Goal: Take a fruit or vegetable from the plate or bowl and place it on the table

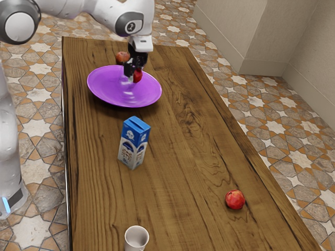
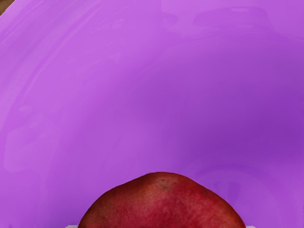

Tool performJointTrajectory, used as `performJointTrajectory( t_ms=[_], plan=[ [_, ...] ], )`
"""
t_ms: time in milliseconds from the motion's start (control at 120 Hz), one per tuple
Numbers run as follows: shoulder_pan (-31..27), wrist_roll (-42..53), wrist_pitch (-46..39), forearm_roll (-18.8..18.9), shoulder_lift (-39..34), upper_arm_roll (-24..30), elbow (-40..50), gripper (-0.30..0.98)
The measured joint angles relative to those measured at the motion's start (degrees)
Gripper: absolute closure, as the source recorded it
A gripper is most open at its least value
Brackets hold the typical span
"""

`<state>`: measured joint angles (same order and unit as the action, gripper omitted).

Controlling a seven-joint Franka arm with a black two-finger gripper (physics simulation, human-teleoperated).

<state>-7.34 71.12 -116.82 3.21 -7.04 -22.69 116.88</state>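
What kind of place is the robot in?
Maybe a kitchen or dining room, made on a computer: there's a long wooden table, a milk-style carton and a purple plate.

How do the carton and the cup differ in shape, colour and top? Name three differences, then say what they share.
Shape: the carton is boxy with flat sides; the cup is round.
Colour: the carton is blue and white with printing; the cup is plain whitish.
Top: the carton's is closed; the cup's is open.
Shared: both stand upright on the table.
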Motion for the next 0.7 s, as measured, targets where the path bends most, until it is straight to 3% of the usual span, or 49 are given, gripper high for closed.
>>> performJointTrajectory(
  t_ms=[108,292,450,558,700],
  plan=[
    [0.1,-0.6,3.4,0.0,-1.4,4.9,-5.6,0.35],
    [1.8,-2.1,7.6,-0.8,1.7,18.6,-12.3,0.36],
    [1.2,-3.2,8.9,-1.7,2.5,20.6,-12.6,0.38],
    [0.2,-3.7,9.6,-1.3,2.9,22.5,-12.6,0.18],
    [1.1,-4.3,10.2,-1.1,3.0,23.2,-12.6,0.07]
  ],
)
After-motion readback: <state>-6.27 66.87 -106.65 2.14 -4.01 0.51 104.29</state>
